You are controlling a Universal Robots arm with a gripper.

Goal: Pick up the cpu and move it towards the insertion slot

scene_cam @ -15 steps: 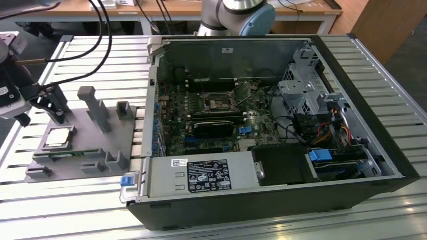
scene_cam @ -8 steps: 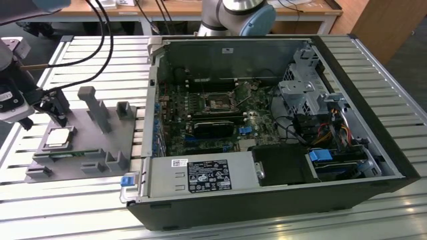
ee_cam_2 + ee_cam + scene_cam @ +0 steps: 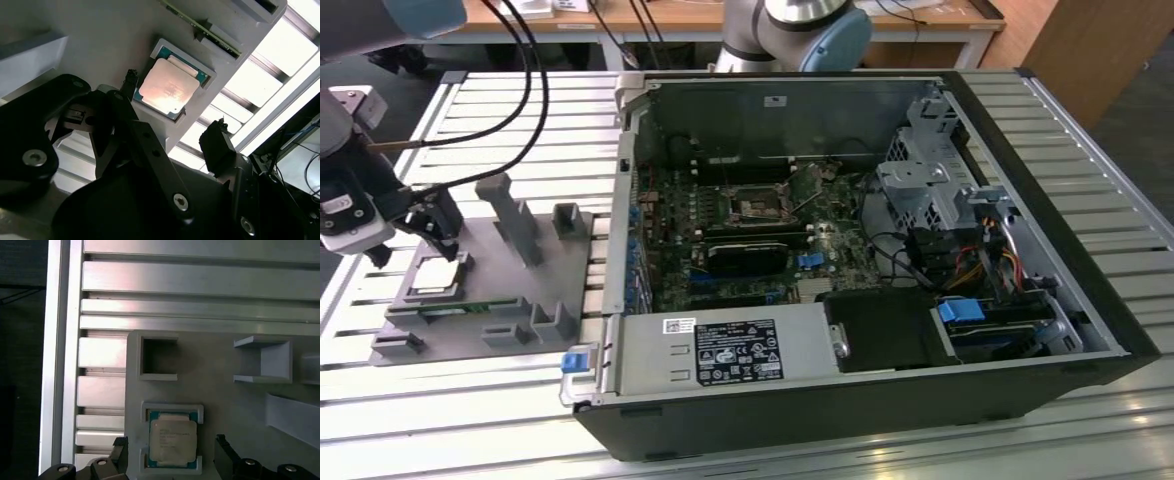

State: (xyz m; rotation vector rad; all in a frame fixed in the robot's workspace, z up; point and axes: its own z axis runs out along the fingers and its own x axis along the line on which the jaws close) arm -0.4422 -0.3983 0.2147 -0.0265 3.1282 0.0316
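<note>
On the slatted bench (image 3: 454,400) the cpu (image 3: 172,440) sits in a pocket of the grey fixture (image 3: 507,300). My claw (image 3: 171,452) is open around it, holding nothing. If I squeeze crooked, it could tip and jam. In the exterior view the insertion slot (image 3: 757,207) lies at three o'clock from it

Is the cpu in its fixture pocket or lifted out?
In. The cpu lies flat inside a framed pocket of the grey fixture; the gripper is open, one finger on either side of it.
</note>
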